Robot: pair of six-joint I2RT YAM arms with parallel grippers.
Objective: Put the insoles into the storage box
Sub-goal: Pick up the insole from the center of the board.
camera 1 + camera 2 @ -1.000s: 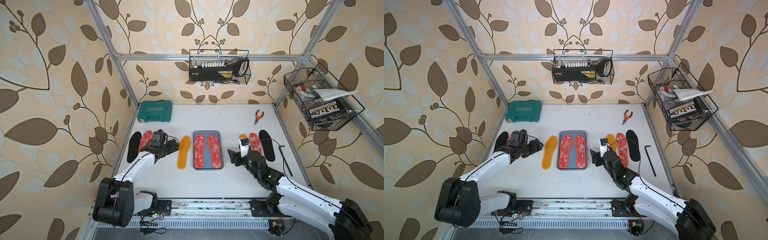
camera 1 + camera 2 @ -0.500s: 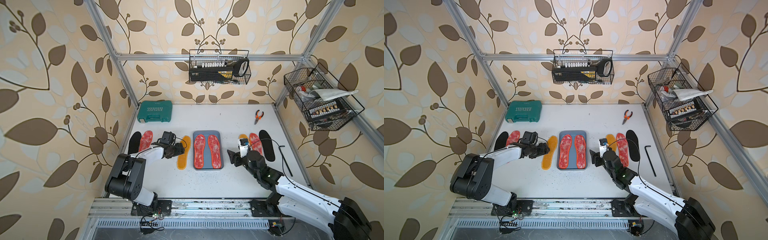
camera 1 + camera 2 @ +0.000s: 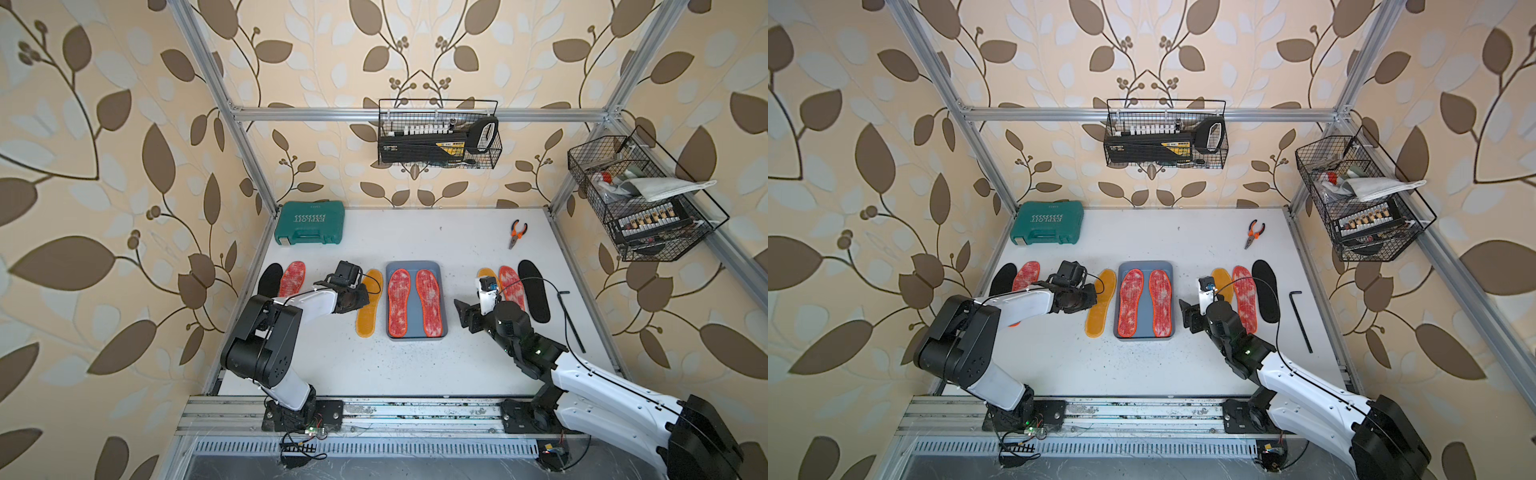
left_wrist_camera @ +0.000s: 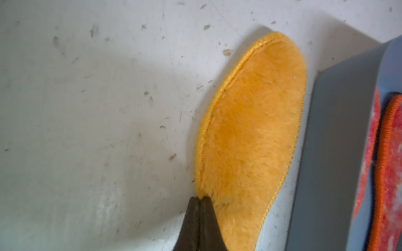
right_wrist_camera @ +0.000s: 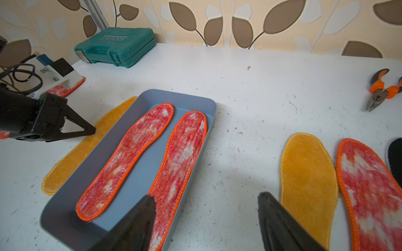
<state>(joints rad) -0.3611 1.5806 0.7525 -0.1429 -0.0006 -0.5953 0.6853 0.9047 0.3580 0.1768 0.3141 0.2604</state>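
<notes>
Yellow fuzzy foot-shaped insole (image 3: pixel 370 316), likely light and floppy, lies on the worktop (image 3: pixel 374 365) just beside the blue-grey plastic storage box (image 3: pixel 414 266); jaws of the left gripper (image 4: pixel 199 198) are pressed together at its thin edge, the best hold; those of the right gripper (image 5: pixel 206 196) are spread.

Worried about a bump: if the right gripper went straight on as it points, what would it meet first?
Most likely bare table, between the box and the nearer yellow insole. The right gripper is open and aimed into that gap; depth is unclear, so a finger might clip the box wall.
</notes>
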